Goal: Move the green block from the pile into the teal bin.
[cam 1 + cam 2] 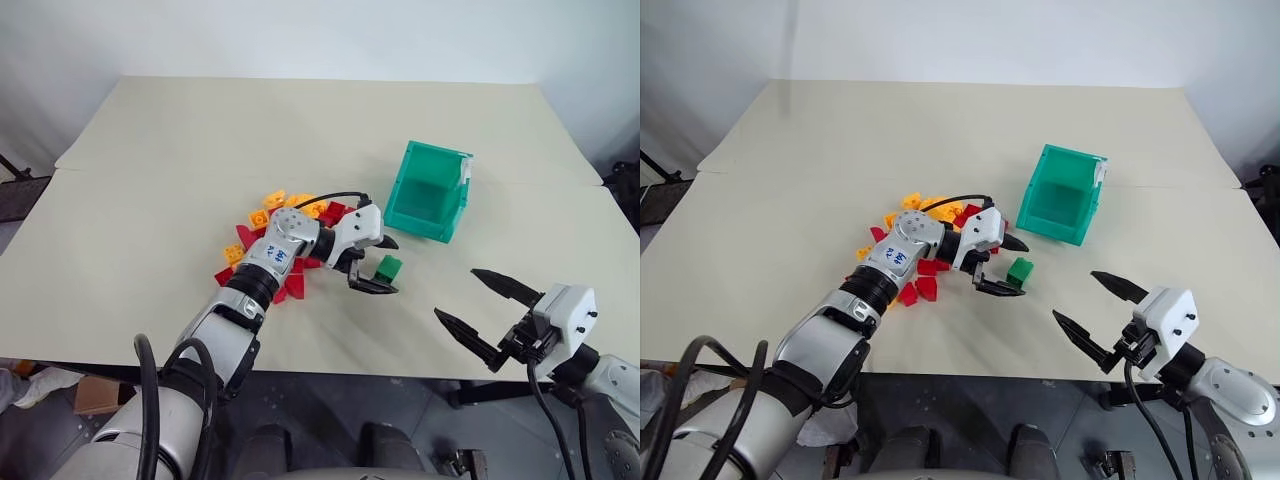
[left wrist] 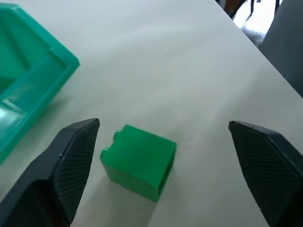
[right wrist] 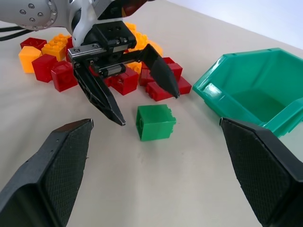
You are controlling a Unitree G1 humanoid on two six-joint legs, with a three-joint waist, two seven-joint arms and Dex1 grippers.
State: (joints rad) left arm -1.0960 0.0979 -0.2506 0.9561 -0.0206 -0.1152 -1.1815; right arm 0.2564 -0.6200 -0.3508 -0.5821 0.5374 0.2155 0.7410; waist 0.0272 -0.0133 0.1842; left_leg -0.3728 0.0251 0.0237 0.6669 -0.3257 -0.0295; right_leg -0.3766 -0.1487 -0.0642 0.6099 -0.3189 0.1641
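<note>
One green block [image 1: 389,267] beside teal bin [image 1: 430,192].

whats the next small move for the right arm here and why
Probably ease the right gripper forward so its open fingers straddle the green block, then close. The block sits alone on the table, out of the pile, just short of the teal bin. The left gripper is open beside it, not holding it, and the right one already faces it.
</note>
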